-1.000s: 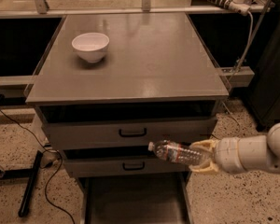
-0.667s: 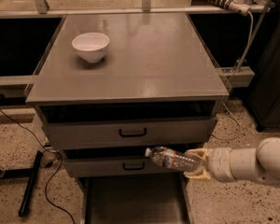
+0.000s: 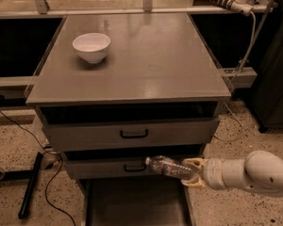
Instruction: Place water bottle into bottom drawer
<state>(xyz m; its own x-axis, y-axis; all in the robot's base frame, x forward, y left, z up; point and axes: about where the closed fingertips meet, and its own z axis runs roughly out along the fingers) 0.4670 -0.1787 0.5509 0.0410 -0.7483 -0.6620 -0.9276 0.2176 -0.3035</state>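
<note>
The water bottle (image 3: 169,167) is a small clear ribbed bottle lying sideways, cap end pointing left, held in the air in front of the middle drawer front. My gripper (image 3: 191,172) comes in from the right on a white arm and is shut on the bottle's base end. The bottom drawer (image 3: 96,206) is pulled out below it, a wide shallow grey tray running off the lower edge of the view. The bottle hangs just above the drawer's back right part.
A white bowl (image 3: 91,47) sits on the grey cabinet top (image 3: 151,60) at the back left. Two upper drawers with black handles (image 3: 134,134) are slightly out. Black cables and a stand leg (image 3: 30,185) lie on the speckled floor at left.
The gripper and the bottle have moved mainly down, still in front of the middle drawer's right end.
</note>
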